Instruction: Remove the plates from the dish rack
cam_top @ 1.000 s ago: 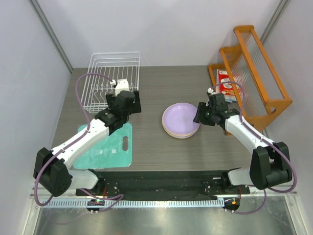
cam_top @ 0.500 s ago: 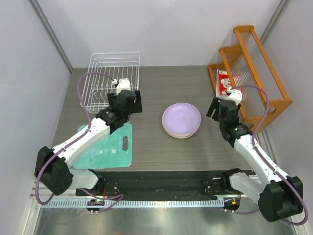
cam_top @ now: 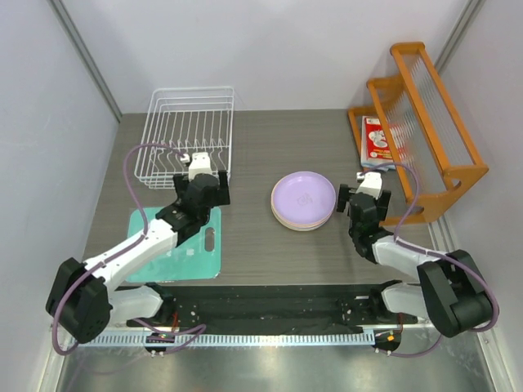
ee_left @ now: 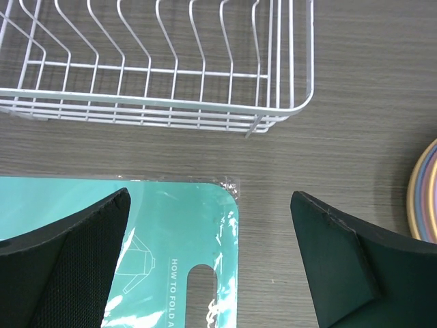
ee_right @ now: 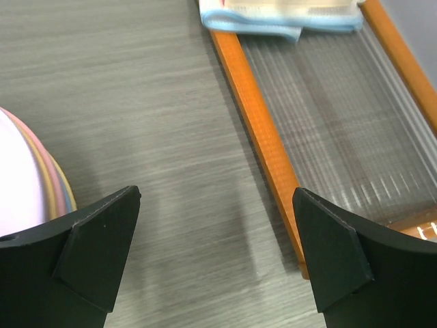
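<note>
The left gripper (ee_left: pixel 205 253) hung over the teal mat (ee_left: pixel 157 225). Its two black fingers (ee_left: pixel 68 266) were spread wide, with only the mat's rounded corner, its handle slot and a line of print between them. A strip of grey table (ee_left: pixel 341 150) lay just past that corner. Beyond it, straight ahead of the fingertips, stood the white wire rack (ee_left: pixel 205 116), its near rim and prongs apart from both gripper and mat. Outside the right-hand finger the rim of the plates (ee_left: pixel 427 198) just showed. Seen from above, the plates sat in one stack at the middle of the table, lavender on top, well apart from the rack and between the two arms. The right gripper (ee_right: pixel 215 253) was spread wide too and held nothing. It hovered over the table just beside the stack, whose edge curved in by its left-hand finger, with pink, yellow and blue rims peeping from under the lavender one. Ahead of those fingers, slanting down toward the right-hand one, ran the orange rail of the shelf (ee_right: pixel 257 137) with a ribbed clear panel beside it. Farther ahead a packet (ee_right: pixel 280 17) with a pale blue edge lay at the rail's far end. Only table top lay between each gripper and the stack.
</note>
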